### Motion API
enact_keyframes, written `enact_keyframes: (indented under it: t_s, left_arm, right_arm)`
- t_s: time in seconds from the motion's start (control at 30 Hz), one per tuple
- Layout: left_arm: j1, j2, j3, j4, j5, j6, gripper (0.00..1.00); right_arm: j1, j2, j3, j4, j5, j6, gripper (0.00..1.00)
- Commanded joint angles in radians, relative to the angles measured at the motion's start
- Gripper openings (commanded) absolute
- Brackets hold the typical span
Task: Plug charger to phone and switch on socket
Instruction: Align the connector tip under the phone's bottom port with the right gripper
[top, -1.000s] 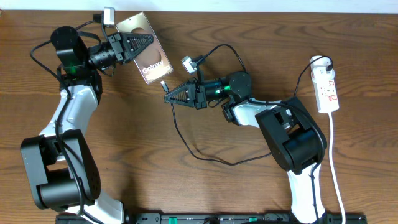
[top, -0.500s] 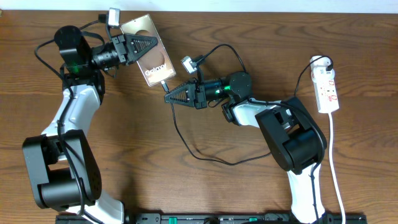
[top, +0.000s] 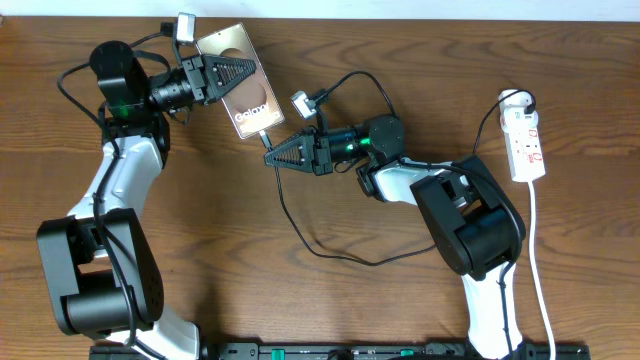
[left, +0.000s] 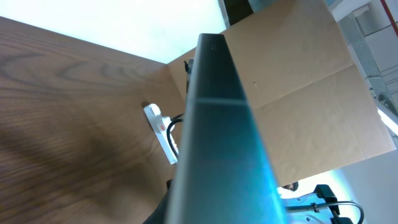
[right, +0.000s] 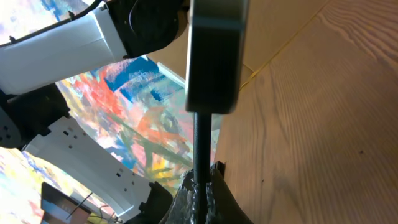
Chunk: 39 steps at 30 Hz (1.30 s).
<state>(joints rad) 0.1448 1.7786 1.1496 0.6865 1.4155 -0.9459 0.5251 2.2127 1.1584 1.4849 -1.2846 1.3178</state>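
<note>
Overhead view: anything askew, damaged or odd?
Nothing damaged or spilled. The phone sits diagonal only because the left gripper holds it; the right gripper holds the charger tip at its lower edge. Its cable loops loosely across the table; the socket lies straight at the right.

The phone (left: 217, 143) is standing edge-on, running from 12 o'clock down to 6 o'clock through the middle. The table (left: 62, 124) is spreading out at 9 o'clock. The socket (left: 158, 130) is lying just left of the phone's edge. A brown panel (left: 311, 106) is filling 3 o'clock.
</note>
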Motion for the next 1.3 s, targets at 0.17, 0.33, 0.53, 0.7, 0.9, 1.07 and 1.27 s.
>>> enact_keyframes:
  t_s: [0.17, 0.33, 0.53, 0.7, 0.9, 1.07, 1.27]
  left_arm:
    - [0.009, -0.002, 0.013, 0.012, 0.031, 0.029, 0.07]
    - [0.026, -0.002, 0.013, 0.011, 0.032, 0.029, 0.07]
    - [0.026, -0.002, 0.013, 0.011, 0.032, 0.028, 0.07]
    - [0.017, -0.002, 0.013, 0.01, 0.032, 0.028, 0.07]
    - [-0.007, -0.002, 0.013, 0.01, 0.013, 0.028, 0.08]
    - [-0.007, -0.002, 0.013, 0.01, 0.01, 0.028, 0.07]
    - [-0.009, -0.002, 0.013, 0.002, 0.01, 0.026, 0.07]
  right_arm:
    - [-0.016, -0.001, 0.005, 0.008, 0.018, 0.013, 0.01]
    - [-0.023, -0.001, 0.005, 0.008, 0.018, 0.013, 0.01]
    - [-0.022, -0.001, 0.005, 0.008, 0.024, 0.013, 0.01]
    - [-0.016, -0.001, 0.005, 0.029, 0.037, 0.013, 0.01]
    - [-0.008, -0.001, 0.005, 0.038, 0.038, 0.013, 0.01]
    - [-0.007, -0.001, 0.005, 0.038, 0.038, 0.013, 0.01]
    - [-0.007, -0.001, 0.005, 0.037, 0.042, 0.012, 0.01]
